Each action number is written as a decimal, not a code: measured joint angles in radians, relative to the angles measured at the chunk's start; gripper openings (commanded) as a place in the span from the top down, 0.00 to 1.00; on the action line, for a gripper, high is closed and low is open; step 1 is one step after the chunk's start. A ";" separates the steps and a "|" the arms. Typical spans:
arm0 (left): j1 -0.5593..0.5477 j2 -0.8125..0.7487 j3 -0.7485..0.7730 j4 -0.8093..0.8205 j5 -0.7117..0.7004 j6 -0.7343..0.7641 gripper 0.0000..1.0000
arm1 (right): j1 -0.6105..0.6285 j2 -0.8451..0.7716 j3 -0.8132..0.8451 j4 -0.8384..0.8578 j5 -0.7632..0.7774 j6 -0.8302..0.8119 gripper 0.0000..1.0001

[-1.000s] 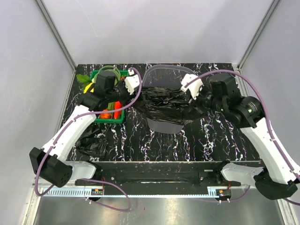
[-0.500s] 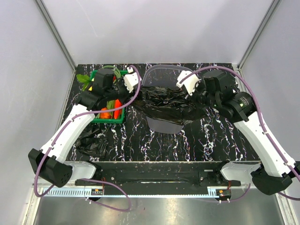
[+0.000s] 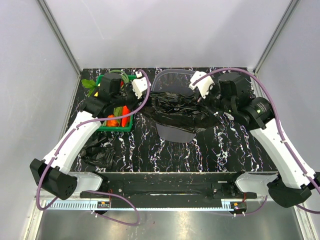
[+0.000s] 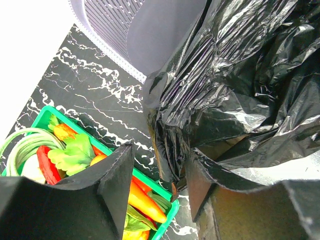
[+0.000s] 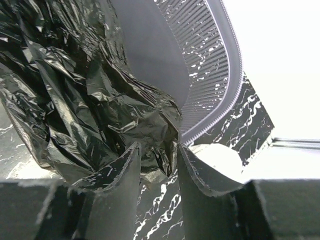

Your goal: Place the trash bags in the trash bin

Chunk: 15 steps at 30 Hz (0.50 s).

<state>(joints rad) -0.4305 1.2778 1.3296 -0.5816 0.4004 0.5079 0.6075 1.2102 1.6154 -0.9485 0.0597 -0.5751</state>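
Right gripper (image 5: 158,143) pinches trash bag (image 3: 177,112) over bin (image 3: 172,79), left gripper (image 4: 161,151) grip unclear; both should lower together, keeping film inside rim.

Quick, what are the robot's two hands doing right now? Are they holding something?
Left gripper: trash bag between its fingers, but a firm grip cannot be told.
Right gripper: closed on the same trash bag.
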 measured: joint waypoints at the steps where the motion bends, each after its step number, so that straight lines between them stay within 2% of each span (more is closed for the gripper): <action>1: 0.000 0.000 0.001 -0.001 0.000 0.000 0.51 | 0.000 0.001 0.000 0.000 -0.008 0.002 0.59; 10: 0.000 0.000 0.019 -0.001 0.000 0.001 0.50 | 0.000 0.034 0.000 0.001 -0.103 0.010 0.50; 13: 0.000 0.000 0.019 -0.001 0.000 0.001 0.50 | 0.000 0.053 0.000 0.003 -0.126 0.010 0.54; 15: 0.000 0.000 0.019 -0.001 0.000 0.002 0.50 | 0.000 0.064 -0.003 0.016 -0.131 0.010 0.62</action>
<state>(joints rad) -0.4305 1.2778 1.3487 -0.5827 0.4004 0.5098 0.6075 1.2747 1.6123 -0.9321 -0.0711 -0.5652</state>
